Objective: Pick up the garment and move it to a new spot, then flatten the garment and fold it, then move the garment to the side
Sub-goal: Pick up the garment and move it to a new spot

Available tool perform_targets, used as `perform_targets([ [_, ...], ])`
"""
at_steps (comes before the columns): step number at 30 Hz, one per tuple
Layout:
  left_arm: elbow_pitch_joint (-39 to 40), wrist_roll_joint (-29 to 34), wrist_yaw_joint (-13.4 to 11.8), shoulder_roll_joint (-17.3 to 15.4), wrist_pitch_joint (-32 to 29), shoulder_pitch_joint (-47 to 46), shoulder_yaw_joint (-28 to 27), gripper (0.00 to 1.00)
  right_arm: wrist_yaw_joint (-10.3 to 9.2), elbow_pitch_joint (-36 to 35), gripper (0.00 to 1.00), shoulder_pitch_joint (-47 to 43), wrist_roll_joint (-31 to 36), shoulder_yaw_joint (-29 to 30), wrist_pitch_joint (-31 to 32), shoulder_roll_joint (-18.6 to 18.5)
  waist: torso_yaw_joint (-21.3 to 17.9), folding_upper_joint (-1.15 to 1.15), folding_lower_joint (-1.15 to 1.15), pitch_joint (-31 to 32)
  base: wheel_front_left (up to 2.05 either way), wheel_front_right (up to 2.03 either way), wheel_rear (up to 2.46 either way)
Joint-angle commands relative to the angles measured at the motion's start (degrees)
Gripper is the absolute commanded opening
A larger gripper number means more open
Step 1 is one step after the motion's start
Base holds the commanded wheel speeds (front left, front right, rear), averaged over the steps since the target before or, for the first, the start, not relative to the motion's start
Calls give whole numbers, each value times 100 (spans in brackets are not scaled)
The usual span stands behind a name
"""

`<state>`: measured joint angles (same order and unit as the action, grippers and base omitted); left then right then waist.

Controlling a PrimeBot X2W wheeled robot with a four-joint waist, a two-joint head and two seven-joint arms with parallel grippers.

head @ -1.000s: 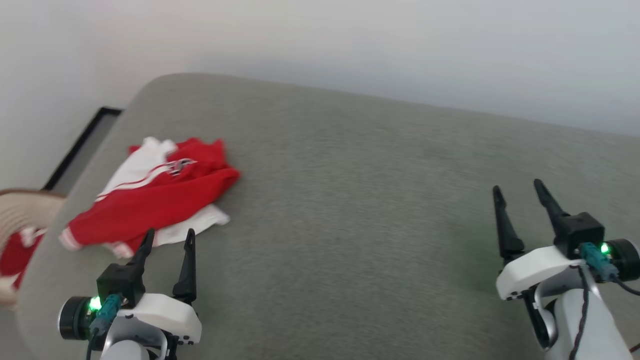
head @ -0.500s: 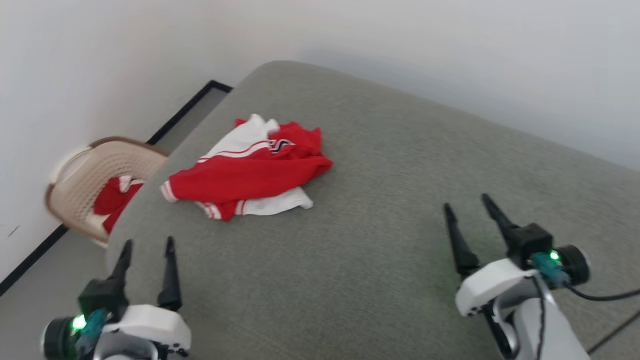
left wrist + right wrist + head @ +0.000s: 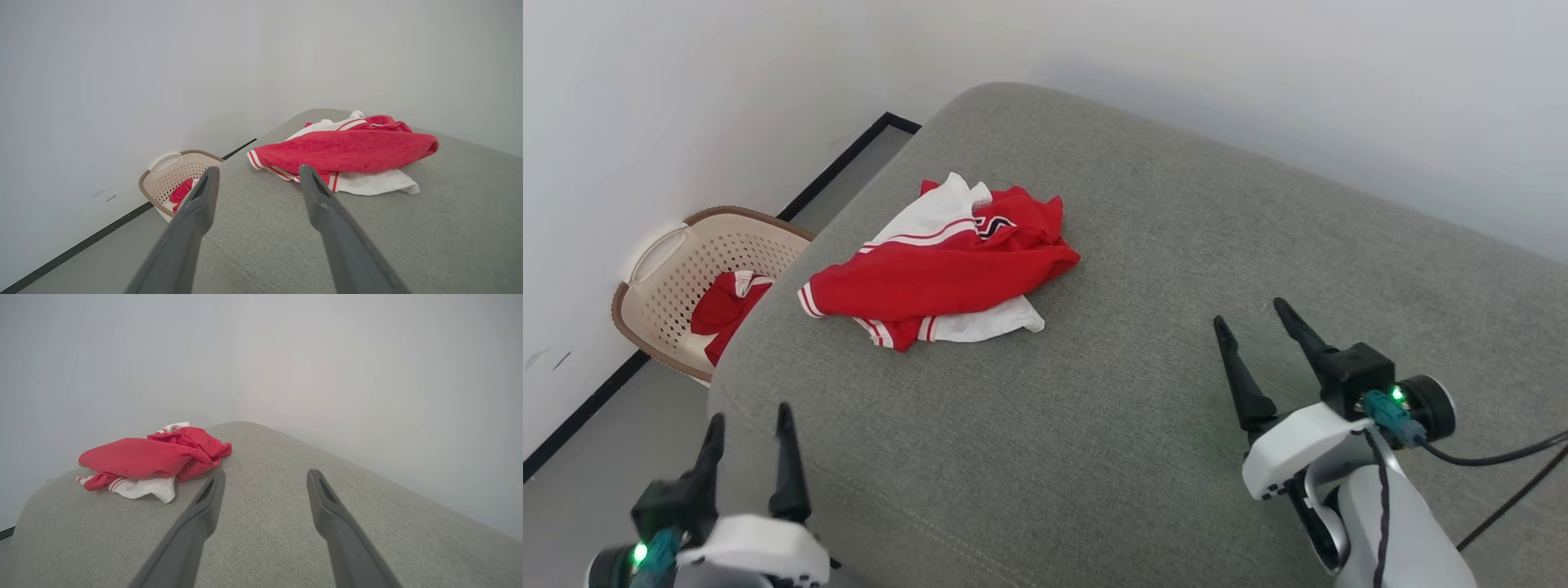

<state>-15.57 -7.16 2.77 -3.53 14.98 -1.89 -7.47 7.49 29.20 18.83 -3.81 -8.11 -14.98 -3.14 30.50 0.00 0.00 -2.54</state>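
Grey cushion (image 3: 1176,245) with crumpled garment (image 3: 939,282); left tool (image 3: 750,412) and right tool (image 3: 1248,311) wide, empty, apart from it.

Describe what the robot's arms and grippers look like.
Left gripper and right gripper match: two long tapered dark fingers on a black block, white shell, teal plug beside a green light, round black camera. A black cable leaves the right one.

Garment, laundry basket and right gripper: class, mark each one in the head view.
garment (image 3: 931,282), head view, red fold across its middle.
laundry basket (image 3: 719,249), head view, perforated inner wall.
right gripper (image 3: 1248,312), head view, midway between its fingertips.
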Motion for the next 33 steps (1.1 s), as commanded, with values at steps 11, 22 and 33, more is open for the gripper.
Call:
perform_targets([
  [11, -775, -182, 432, -506, 29, -1791, 338, 100, 0, -270, 100, 214, 239, 119, -26, -12, -950, 0, 0, -802, 0, 0, 0],
  [22, -2707, -2000, 459, -2046, -2027, -3730, 1686, 100, 0, -462, 100, 647, 348, 177, -27, 18, -1996, 0, 0, -1762, 0, 0, 0],
  [33, -3097, -4284, 462, -3215, -4467, -4113, 2368, 100, 0, -710, 100, 990, 143, 6, -26, 19, -2749, 0, 0, -2407, 0, 0, 0],
])
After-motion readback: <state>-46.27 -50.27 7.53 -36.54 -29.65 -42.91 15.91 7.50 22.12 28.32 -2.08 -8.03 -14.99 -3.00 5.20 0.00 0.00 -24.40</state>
